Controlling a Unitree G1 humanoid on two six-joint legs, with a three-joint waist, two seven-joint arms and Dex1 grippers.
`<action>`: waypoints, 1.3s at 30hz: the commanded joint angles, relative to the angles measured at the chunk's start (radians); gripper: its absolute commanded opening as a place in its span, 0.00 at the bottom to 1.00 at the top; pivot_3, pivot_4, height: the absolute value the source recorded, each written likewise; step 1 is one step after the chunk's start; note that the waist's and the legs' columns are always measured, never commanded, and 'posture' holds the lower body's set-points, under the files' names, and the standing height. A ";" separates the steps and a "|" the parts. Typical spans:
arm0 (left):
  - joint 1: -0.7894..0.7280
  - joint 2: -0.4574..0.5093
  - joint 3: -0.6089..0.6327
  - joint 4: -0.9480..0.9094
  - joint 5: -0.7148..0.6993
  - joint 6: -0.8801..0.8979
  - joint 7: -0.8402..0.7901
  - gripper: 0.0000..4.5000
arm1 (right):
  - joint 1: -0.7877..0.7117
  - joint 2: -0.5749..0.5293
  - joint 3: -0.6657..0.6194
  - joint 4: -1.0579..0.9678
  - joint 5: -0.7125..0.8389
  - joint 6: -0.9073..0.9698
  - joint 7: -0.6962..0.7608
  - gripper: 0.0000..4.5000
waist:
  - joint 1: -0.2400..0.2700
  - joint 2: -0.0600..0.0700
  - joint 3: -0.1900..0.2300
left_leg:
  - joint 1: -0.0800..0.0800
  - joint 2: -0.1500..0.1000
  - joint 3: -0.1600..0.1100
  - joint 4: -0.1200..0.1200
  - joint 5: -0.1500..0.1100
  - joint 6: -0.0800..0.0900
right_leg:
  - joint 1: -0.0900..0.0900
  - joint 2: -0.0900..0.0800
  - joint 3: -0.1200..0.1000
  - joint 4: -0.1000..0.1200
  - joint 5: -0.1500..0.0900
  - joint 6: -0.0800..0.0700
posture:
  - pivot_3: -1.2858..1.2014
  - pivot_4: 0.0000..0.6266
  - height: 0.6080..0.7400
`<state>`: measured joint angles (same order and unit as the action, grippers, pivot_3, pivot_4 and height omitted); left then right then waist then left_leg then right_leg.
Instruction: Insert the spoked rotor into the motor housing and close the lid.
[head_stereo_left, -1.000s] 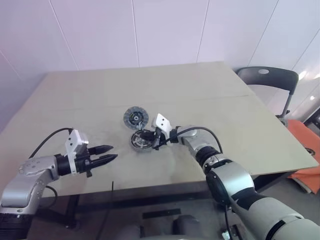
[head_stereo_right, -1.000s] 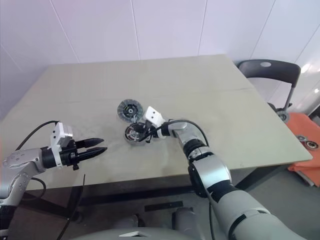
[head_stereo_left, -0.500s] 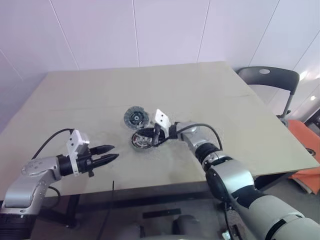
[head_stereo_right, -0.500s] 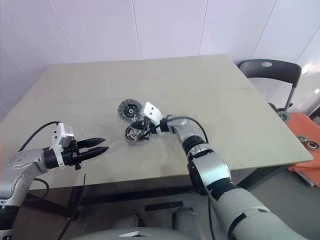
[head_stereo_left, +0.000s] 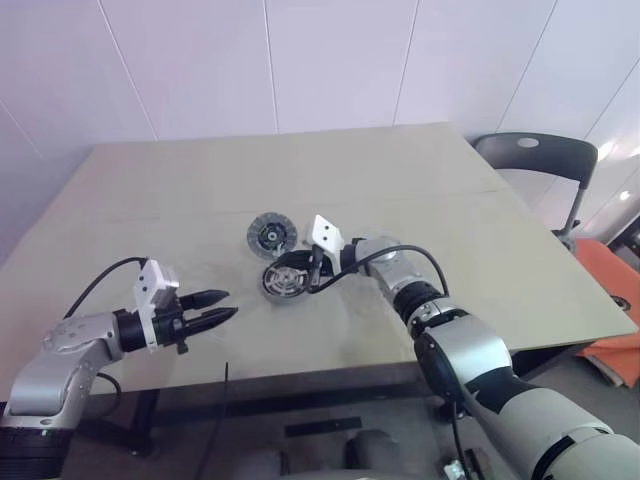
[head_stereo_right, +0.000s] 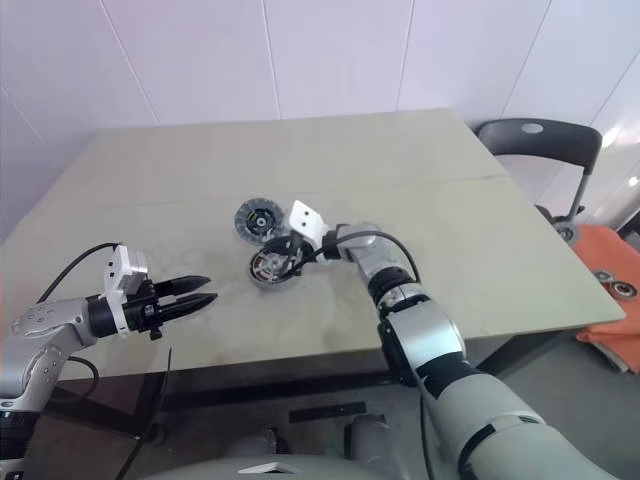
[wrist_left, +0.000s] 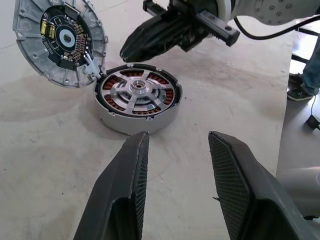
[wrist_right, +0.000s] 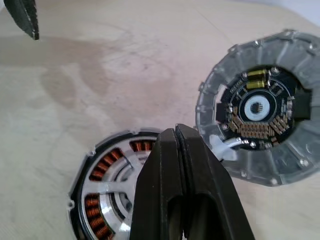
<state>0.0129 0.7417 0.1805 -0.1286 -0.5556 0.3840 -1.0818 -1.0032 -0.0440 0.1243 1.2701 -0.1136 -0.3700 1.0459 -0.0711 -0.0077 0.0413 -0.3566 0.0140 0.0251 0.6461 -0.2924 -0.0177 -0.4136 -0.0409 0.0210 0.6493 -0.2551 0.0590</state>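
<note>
Spoked rotor (wrist_left: 136, 93) sat inside motor housing (wrist_left: 120, 122); lid (wrist_left: 60, 40) lay touching it. My right gripper (wrist_right: 175, 137) hovered above, fingers closed, empty (left gripper (wrist_left: 177, 155) parted). Risk: clumsy nudge could skew lid.

The left arm is reaching forward low at the robot's left, its left gripper (head_stereo_left: 215, 308) pointing toward the right with both fingers (wrist_left: 125, 192) parted and nothing between them. The right arm is stretching forward and bending across to the left (wrist cocked), its right gripper (wrist_right: 175, 137) pressing its fingers tight together, tips angled slightly downward.
</note>
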 joint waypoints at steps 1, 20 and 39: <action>-0.017 0.003 0.015 -0.017 -0.005 -0.007 0.000 0.45 | 0.034 0.002 0.035 0.004 -0.038 0.006 -0.012 0.00 | 0.000 0.000 0.000 | 0.000 0.000 0.000 0.000 0.000 0.000 | 0.000 0.000 0.000 0.000 0.000 0.000 | 0.52 0.00 1.00; -0.004 0.002 0.017 -0.025 -0.014 -0.001 0.004 0.45 | -0.104 -0.050 -0.041 -0.073 0.059 -0.050 0.125 0.00 | 0.000 0.000 0.000 | 0.000 0.000 0.000 0.001 0.000 0.000 | 0.001 0.000 0.000 0.000 0.000 0.000 | 0.52 0.00 1.00; -0.085 -0.035 -0.053 0.007 0.016 0.002 0.009 0.45 | -0.384 -0.244 0.501 -0.057 -0.575 -0.843 -0.095 0.00 | 0.001 0.001 0.001 | 0.001 0.002 0.000 0.001 0.000 0.000 | 0.001 0.004 0.000 0.001 0.000 0.000 | 0.52 0.00 1.00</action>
<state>-0.0546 0.7055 0.1365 -0.1166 -0.5522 0.3887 -1.0714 -1.3438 -0.2833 0.5707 1.2162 -0.5865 -1.1848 1.0681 -0.0704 -0.0071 0.0418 -0.3554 0.0155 0.0252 0.6473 -0.2922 -0.0176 -0.4130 -0.0379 0.0213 0.6504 -0.2553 0.0588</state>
